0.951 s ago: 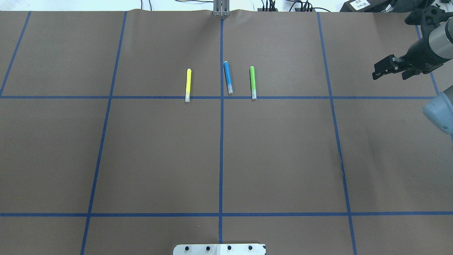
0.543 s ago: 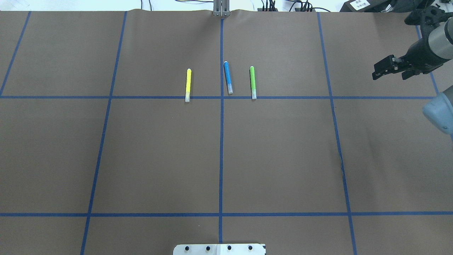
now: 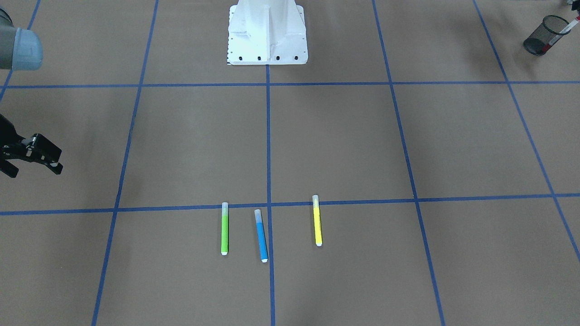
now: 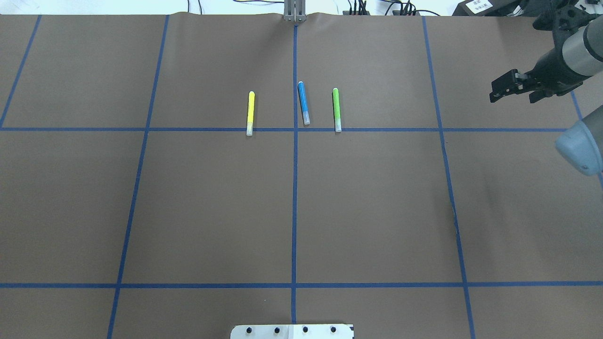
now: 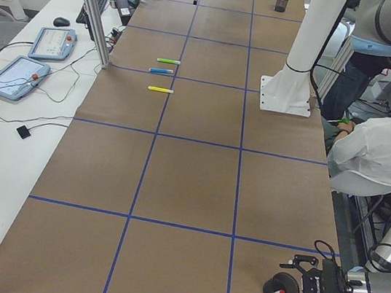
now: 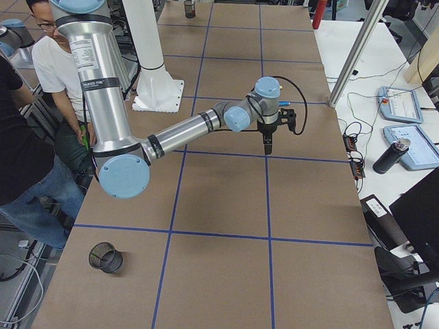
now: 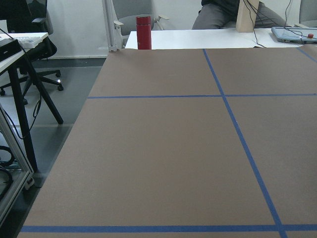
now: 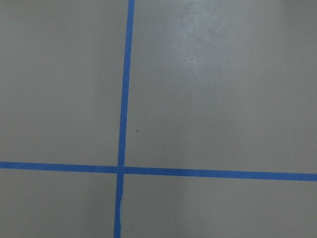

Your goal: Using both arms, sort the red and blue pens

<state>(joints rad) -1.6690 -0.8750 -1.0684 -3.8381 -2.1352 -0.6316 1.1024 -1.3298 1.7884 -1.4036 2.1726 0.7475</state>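
The blue pen (image 4: pixel 303 102) (image 3: pixel 261 235) lies on the brown table close to the centre tape line, between a yellow marker (image 4: pixel 250 113) and a green marker (image 4: pixel 336 109). The red pen (image 3: pixel 561 31) stands tilted in a black mesh cup (image 3: pixel 540 41) (image 5: pixel 279 287) at the table's corner on my left side. My right gripper (image 4: pixel 511 95) (image 3: pixel 31 165) hovers open and empty far to the right of the pens. My left gripper (image 5: pixel 297 287) is beside the cup with the red pen; it shows only in the exterior left view, and is open and empty.
A second black mesh cup (image 6: pixel 106 258) stands at the near corner on my right side. The white robot pedestal (image 3: pixel 267 36) is at mid-table. People sit behind the robot (image 5: pixel 379 152). Teach pendants (image 5: pixel 49 42) and a red bottle (image 7: pixel 143 32) are on side tables.
My right gripper has shifted slightly left and farther from the robot, and its elbow moved with it. The pens have not moved.
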